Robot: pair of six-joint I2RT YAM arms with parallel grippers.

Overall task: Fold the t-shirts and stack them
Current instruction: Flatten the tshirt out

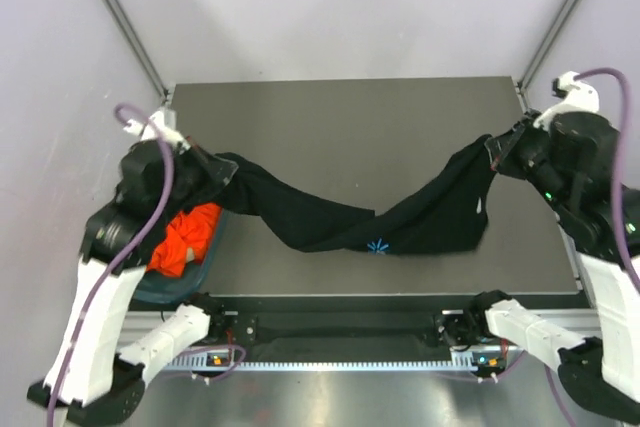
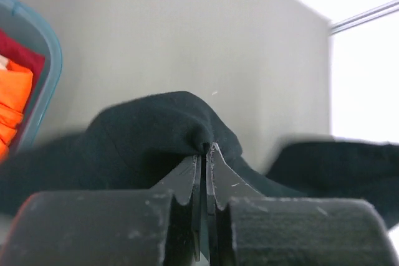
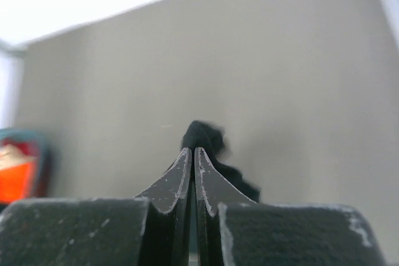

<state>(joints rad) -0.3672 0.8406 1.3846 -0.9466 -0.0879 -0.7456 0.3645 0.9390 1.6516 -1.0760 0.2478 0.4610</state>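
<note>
The black t-shirt sags over the table while we clamp one end in our left gripper and the other in our right gripper.

My arms: white lower links, black motor housings higher up, on the left arm and the right arm. A purple cable runs along each, with a white fitting at the wrist. Left hand and right hand: black tapered fingers, pale scuff specks, textured black blocks behind.
</note>
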